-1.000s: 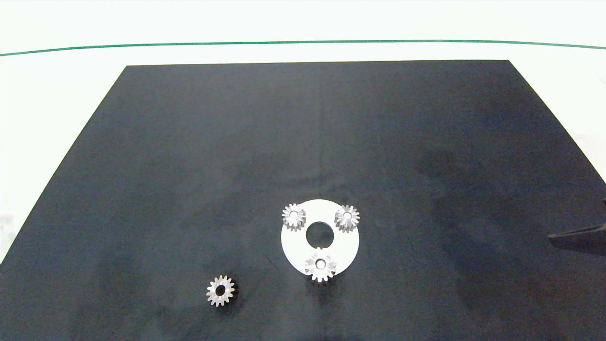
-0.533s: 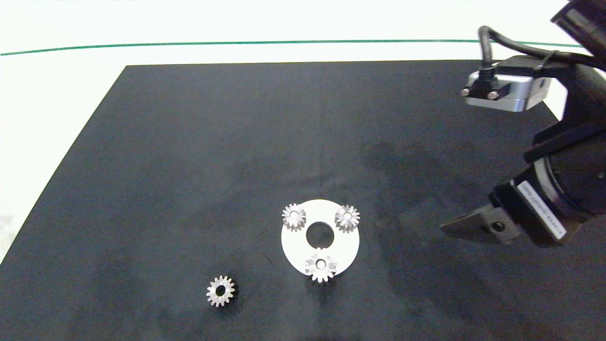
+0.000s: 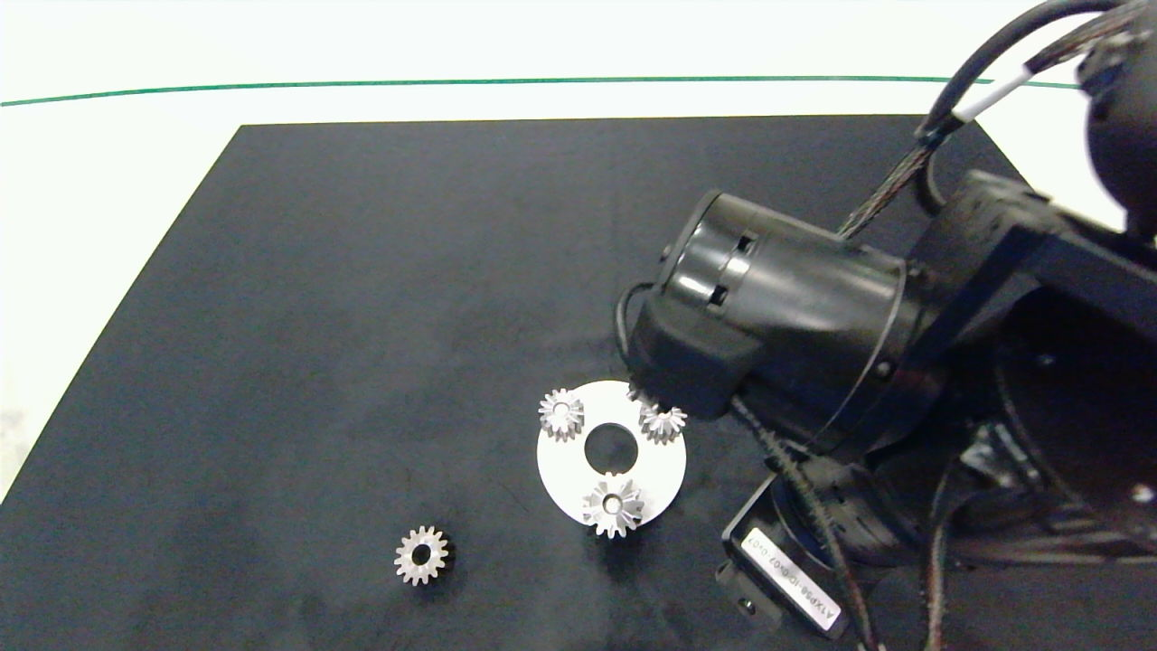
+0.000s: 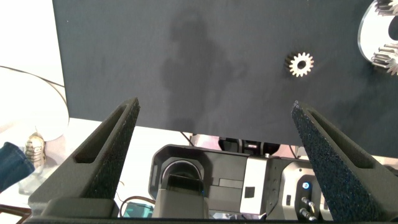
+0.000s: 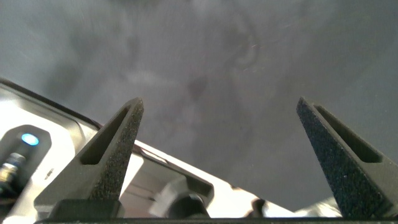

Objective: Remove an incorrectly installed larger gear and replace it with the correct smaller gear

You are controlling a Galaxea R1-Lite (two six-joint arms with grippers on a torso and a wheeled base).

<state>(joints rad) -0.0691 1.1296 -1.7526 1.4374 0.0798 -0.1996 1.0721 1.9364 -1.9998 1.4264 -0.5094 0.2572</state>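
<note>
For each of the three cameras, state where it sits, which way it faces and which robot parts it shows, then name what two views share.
Head view: from above, looking down at the black mat, the white disc with three gears and the smaller gear; the right arm fills its right side.
Left wrist view: on the left arm, facing the mat's edge; the open left gripper frames it.
Right wrist view: on the right arm, facing bare mat; the open right gripper frames it.
Shared: head and left wrist views both show the smaller gear and the disc.

I see a black mat (image 3: pixel 362 316) on the white table (image 3: pixel 108 181), a green line (image 3: pixel 271 88) along its far side, and a white ring-shaped disc (image 3: pixel 565 466) carrying three short-toothed gears (image 3: pixel 561 414).
</note>
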